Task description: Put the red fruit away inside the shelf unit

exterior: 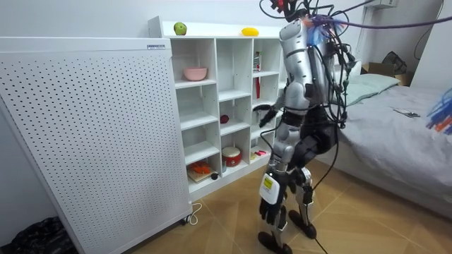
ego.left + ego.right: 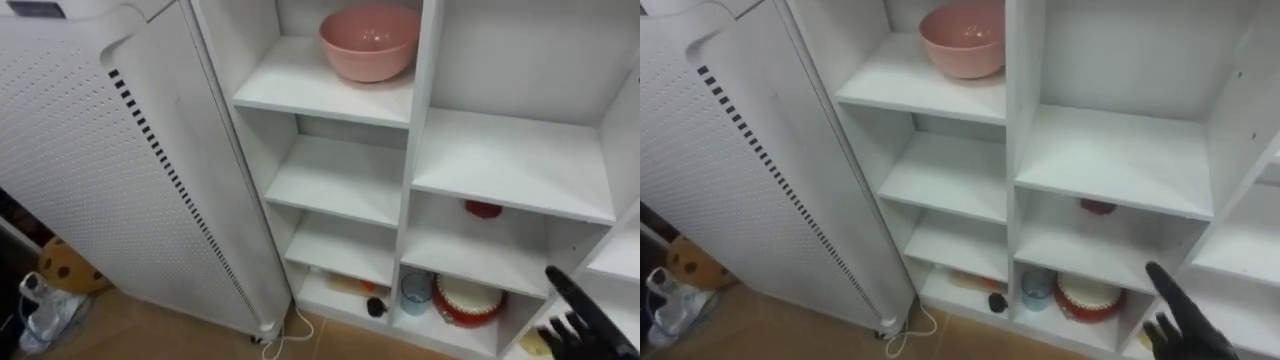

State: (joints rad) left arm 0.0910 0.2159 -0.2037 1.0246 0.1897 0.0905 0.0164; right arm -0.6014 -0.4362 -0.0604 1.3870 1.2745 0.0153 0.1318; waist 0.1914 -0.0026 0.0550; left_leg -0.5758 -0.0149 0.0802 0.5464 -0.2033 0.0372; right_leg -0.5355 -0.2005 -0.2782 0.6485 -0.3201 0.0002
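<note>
Place: upright on a wooden floor, close before an open white closet (image 2: pixel 510 160), facing its shelves; bed (image 1: pixel 402 141) behind, on the room view's right.

Closet: white unit of open compartments in columns, bare shelves in most of them.

Panel: tall white perforated panel (image 2: pixel 90 170) standing just beside the closet, on the robot's left.

Fruit on top: green apple (image 1: pixel 180 28) above the left column and yellow fruit (image 1: pixel 249 32) further along the top board, well apart from each other and from both hands.

Pink bowl (image 2: pixel 369 40): upright on a high shelf of the left column.

Red thing (image 2: pixel 483 208): small and round, at the back of a middle compartment; too small to tell what it is.

Lowest shelf: blue cup (image 2: pixel 416 290) just beside a red-and-white drum (image 2: pixel 468 300).

Orange things (image 1: pixel 201 169): low in the left column, kind unclear.

Right hand (image 2: pixel 575 310): dark, raised before the lower right compartments, fingers stretched and spread, one pointing up toward the shelves; nothing clearly in its grasp.

Yellowish thing (image 2: pixel 535 343): small patch just beside that hand at the bottom edge; touching or apart, cannot tell.

Left hand (image 1: pixel 272 208): hanging low at the robot's side in the room view, well away from the closet; state cannot be told.
</note>
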